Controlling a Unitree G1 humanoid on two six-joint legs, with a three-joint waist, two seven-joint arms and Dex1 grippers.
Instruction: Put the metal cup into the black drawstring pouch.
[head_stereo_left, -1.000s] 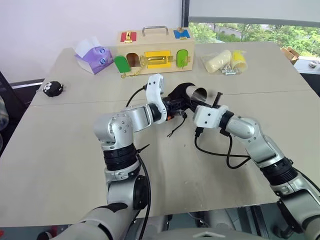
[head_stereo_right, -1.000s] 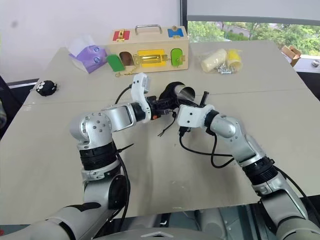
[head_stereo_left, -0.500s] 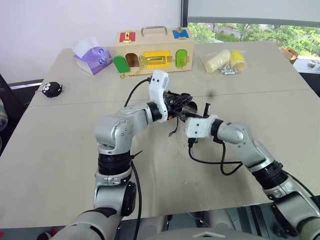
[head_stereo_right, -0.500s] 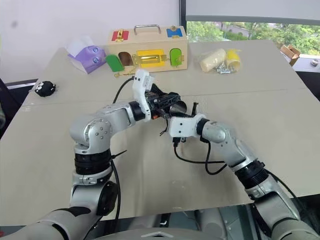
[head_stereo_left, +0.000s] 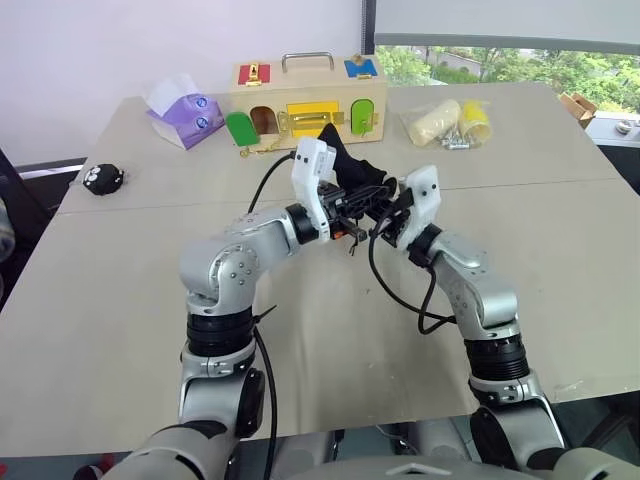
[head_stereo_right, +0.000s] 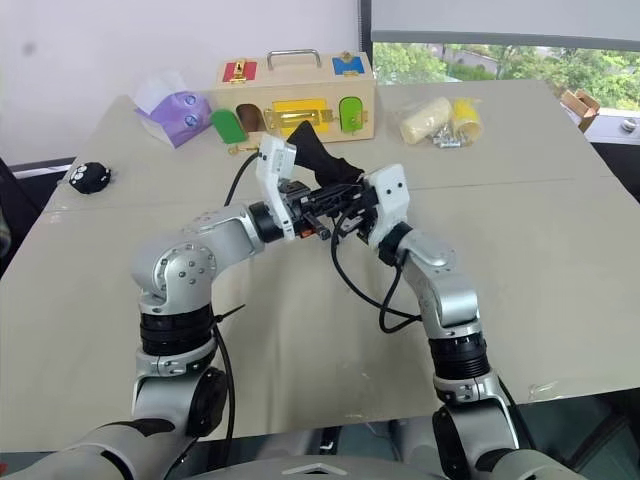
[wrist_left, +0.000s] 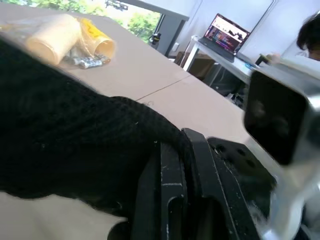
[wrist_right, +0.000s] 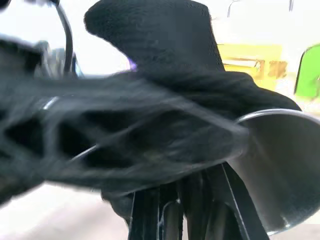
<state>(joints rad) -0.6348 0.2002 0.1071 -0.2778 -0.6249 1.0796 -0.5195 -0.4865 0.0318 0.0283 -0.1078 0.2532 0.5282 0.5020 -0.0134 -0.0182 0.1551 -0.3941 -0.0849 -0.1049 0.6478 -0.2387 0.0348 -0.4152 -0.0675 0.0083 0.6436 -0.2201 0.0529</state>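
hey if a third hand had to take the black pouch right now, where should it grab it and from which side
Probably the free corner of the pouch that sticks up above both grippers, taken from above on the far side. The left gripper and right gripper are shut on its lower fabric, and the cup bulges there, so only that limp peak is clear to pinch.

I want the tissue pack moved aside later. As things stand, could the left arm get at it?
Probably not yet: the left gripper is shut on the black drawstring pouch at mid-table; the purple tissue pack sits unobstructed.
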